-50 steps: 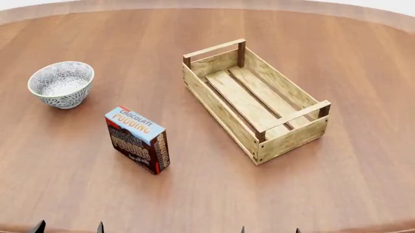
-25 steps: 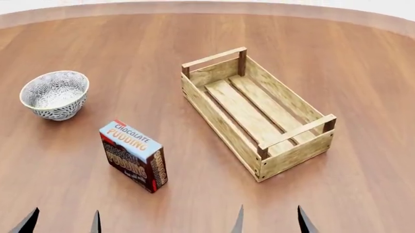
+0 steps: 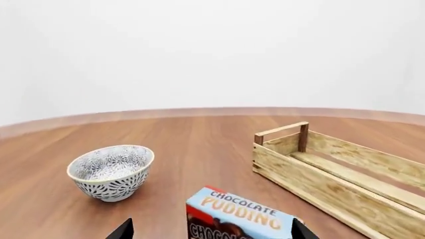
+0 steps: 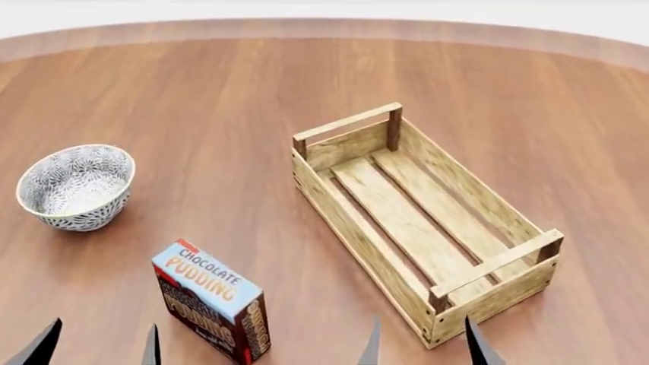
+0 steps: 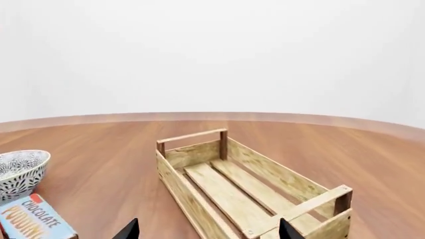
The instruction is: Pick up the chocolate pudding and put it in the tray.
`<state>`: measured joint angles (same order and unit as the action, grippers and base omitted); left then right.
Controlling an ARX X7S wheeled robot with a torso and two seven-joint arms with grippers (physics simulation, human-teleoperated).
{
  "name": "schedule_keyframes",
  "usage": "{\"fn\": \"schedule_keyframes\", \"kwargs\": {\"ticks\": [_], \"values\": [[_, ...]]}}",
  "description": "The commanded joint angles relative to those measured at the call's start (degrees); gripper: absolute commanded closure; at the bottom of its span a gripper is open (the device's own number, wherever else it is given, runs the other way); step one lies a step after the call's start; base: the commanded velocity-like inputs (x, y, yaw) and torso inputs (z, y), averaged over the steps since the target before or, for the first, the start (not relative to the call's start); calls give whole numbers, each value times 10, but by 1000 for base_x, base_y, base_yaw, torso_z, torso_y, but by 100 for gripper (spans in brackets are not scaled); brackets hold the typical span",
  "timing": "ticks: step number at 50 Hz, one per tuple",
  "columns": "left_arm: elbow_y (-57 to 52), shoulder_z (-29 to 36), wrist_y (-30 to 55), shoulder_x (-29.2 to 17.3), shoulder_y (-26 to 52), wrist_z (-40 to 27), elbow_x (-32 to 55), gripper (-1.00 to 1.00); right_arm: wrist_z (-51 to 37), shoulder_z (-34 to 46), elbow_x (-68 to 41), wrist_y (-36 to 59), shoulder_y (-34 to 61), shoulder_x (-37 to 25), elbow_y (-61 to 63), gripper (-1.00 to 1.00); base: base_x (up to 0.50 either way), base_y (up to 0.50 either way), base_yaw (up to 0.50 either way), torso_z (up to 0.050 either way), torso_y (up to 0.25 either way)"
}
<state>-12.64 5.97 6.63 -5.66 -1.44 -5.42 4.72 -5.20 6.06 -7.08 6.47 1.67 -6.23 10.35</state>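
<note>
Head view: boxy chocolate pudding (image 4: 211, 302) upright; slatted wood tray (image 4: 424, 220); left tool (image 4: 99, 344), right tool (image 4: 423, 344) both spread.

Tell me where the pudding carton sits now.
In the head view the chocolate pudding stands on the table near the front edge, left of the tray and nearer than the bowl.

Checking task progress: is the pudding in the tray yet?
No, the pudding stands on the table, apart from the empty tray.

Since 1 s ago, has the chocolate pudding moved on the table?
No. The chocolate pudding sits lower in the head view, but the bowl and tray dropped alike; the view moved, not the carton.
</note>
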Motion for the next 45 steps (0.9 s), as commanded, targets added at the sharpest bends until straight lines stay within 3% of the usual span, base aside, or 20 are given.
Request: {"fn": "schedule_keyframes", "kwargs": {"ticks": [1, 37, 45], "values": [[-11, 9, 6, -10, 1, -10, 3, -100, -7, 5, -9, -3, 4, -6, -10, -100, 324, 90, 0, 0, 0], [-27, 26, 9, -28, 2, -31, 19, -100, -32, 17, -26, 12, 16, -21, 1, -100, 326, 6, 0, 0, 0], [-42, 28, 12, -34, -6, -35, 22, -100, -40, 21, -27, 24, 7, -27, 32, -100, 61, 0, 0, 0, 2]]}}
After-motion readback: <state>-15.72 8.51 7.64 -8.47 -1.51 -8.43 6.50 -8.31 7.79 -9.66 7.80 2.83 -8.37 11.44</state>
